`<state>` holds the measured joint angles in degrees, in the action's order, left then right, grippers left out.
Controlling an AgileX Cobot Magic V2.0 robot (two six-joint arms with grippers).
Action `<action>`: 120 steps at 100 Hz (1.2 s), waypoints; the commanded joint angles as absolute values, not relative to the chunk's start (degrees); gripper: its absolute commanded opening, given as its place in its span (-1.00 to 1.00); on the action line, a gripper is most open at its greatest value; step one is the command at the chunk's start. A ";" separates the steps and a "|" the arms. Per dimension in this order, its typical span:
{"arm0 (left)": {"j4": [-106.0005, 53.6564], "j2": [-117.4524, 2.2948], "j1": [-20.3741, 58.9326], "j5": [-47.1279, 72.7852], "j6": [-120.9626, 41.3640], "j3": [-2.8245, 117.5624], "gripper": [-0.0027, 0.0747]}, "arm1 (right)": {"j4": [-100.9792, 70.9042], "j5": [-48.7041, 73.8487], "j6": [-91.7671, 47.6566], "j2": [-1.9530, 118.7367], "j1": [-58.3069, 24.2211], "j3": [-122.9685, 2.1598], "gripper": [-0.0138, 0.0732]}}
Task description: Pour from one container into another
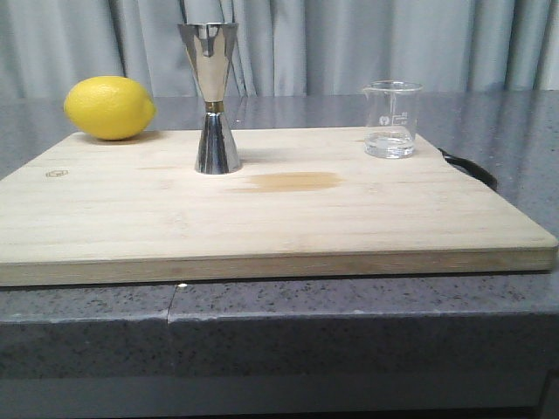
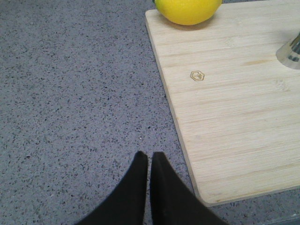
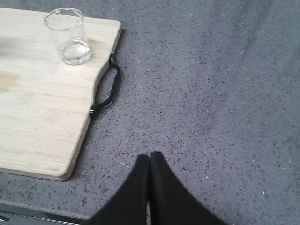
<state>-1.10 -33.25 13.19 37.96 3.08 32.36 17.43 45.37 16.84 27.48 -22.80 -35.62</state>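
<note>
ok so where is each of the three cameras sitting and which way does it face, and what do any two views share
Front view: low at the counter edge, facing forward across the cutting board to jigger, beaker and lemon; no robot parts show.
Left wrist view: above the counter off the board's lemon side, looking down; shut left gripper shows.
Right wrist view: above the counter off the board's handle side, looking down; shut right gripper shows.
Shared: the beaker in front and right wrist; the lemon in front and left wrist.

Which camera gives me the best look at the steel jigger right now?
The front view: the steel jigger stands upright on the cutting board, whole, from open top cup past the gold band to the base. The left wrist view catches only an edge of its base at the frame border. The right wrist view does not show it.
</note>
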 commanded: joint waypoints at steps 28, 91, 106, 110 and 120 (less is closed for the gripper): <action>-0.78 -33.27 13.10 33.84 3.54 33.70 -0.98 | 18.38 41.31 16.91 27.41 -22.53 -36.93 -0.86; -4.79 1.39 4.28 3.03 -2.26 0.55 -0.98 | 18.38 41.31 16.91 27.41 -22.53 -36.93 -0.86; -2.15 1.68 4.08 -1.73 -2.14 -2.31 -0.98 | 18.38 41.24 16.91 27.41 -22.53 -36.93 -0.86; -0.76 1.68 4.08 -2.50 -2.14 -2.31 -0.98 | 18.38 41.24 16.91 27.41 -22.53 -36.93 -0.86; 0.00 1.68 4.08 -3.78 -2.14 -2.31 -0.98 | 18.38 41.34 16.91 27.41 -22.53 -36.93 -0.86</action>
